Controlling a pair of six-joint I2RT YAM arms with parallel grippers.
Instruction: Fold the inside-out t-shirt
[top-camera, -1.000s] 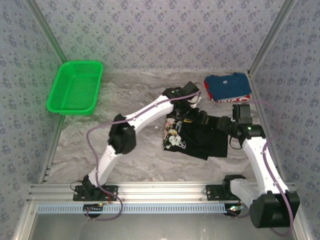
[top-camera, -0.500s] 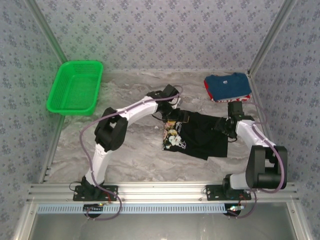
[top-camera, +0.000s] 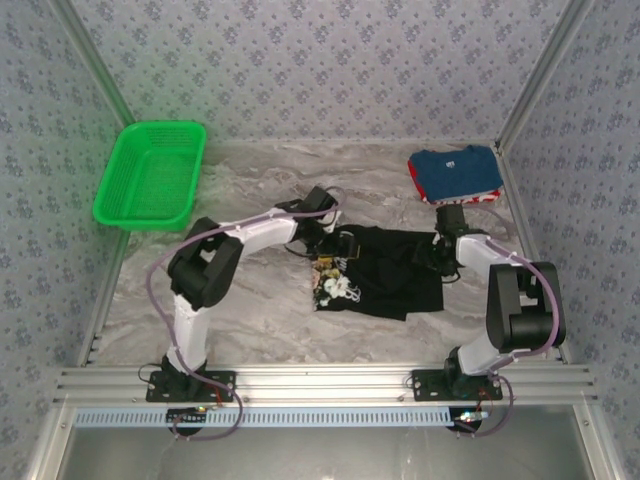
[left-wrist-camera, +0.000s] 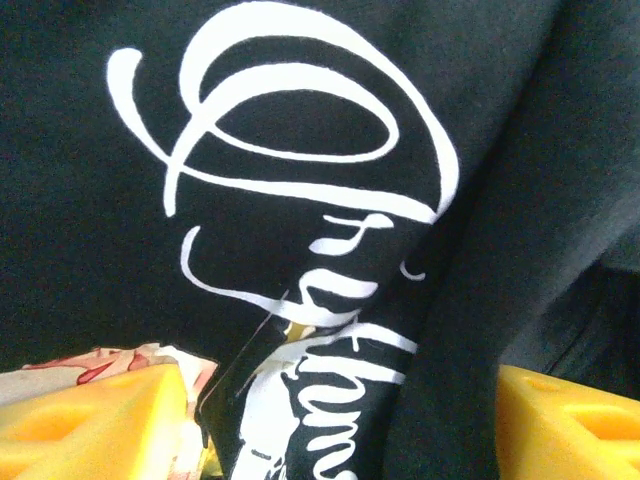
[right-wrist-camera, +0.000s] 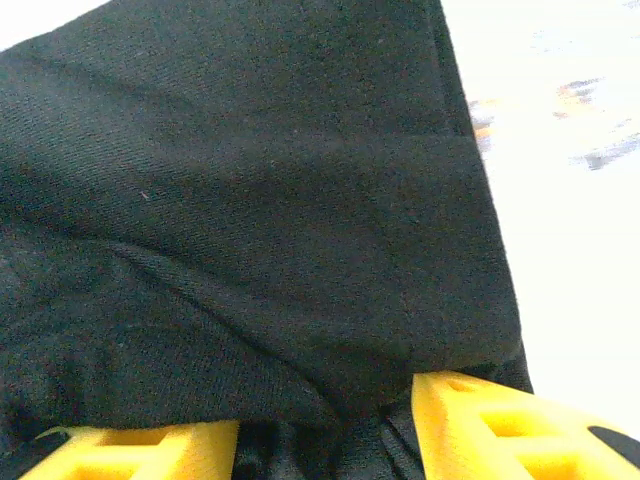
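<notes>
The inside-out t-shirt (top-camera: 390, 270) lies crumpled in the middle of the table, black, with a multicoloured print patch (top-camera: 335, 285) at its left end. My left gripper (top-camera: 328, 238) is low at the shirt's far-left corner. In the left wrist view its yellow fingers (left-wrist-camera: 90, 420) stand wide apart, open, with black cloth bearing white script (left-wrist-camera: 300, 150) lying between them. My right gripper (top-camera: 441, 256) sits on the shirt's right edge. In the right wrist view a thick fold of the black fabric (right-wrist-camera: 250, 200) fills the gap between its fingers (right-wrist-camera: 500, 430); whether they pinch it I cannot tell.
A green basket (top-camera: 150, 175) stands at the far left. A folded blue shirt with red trim (top-camera: 455, 175) lies at the far right, just behind my right gripper. Patterned walls close in the table on three sides. Bare marble (top-camera: 260, 310) shows near the left arm.
Both arms have drawn back and folded, and the grippers have come down onto the shirt's ends. The shirt has shifted slightly left. The right jaws have narrowed.
</notes>
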